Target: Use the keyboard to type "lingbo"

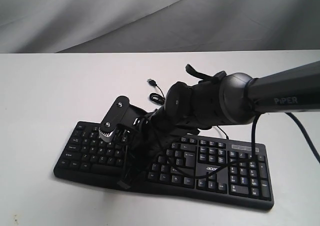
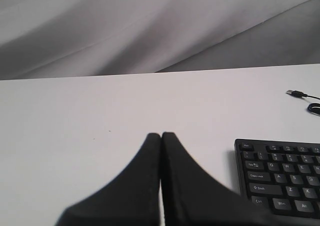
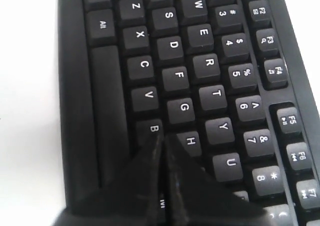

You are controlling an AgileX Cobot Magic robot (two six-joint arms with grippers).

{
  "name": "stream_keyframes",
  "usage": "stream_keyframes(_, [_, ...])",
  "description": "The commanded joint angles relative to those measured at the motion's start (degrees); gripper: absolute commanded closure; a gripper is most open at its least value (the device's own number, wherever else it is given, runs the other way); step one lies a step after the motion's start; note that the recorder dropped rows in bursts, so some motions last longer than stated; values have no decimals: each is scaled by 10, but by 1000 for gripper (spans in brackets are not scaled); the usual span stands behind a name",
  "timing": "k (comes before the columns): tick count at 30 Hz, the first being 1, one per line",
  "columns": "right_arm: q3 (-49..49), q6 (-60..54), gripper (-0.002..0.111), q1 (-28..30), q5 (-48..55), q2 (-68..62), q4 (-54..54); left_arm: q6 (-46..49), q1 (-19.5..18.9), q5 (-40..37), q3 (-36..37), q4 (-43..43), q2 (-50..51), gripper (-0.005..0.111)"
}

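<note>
Both sets pressed together: right fingers [image 3: 145,176] tip at B on the keyboard [image 1: 215,171], six o'clock on the counter [image 1: 50,111]; left fingers [image 2: 140,186] hover at its nine o'clock; I'd guess "o" remains

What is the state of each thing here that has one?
keyboard: lying flat on the table.
USB cable: unplugged, plug lying free on the table.
left end effector: shut, above the table beside the keyboard.
right end effector: shut, tip over keys B and H.
</note>
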State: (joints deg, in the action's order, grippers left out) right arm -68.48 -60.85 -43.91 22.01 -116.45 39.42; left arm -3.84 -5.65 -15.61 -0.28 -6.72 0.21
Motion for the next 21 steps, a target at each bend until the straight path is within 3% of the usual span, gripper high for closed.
stream_keyframes(1, [-3, -7, 108, -1, -3, 1, 2, -1, -1, 6, 3, 0, -2, 106])
stream_keyframes(21, [-10, -7, 108, -1, -2, 0, -7, -1, -1, 6, 3, 0, -2, 106])
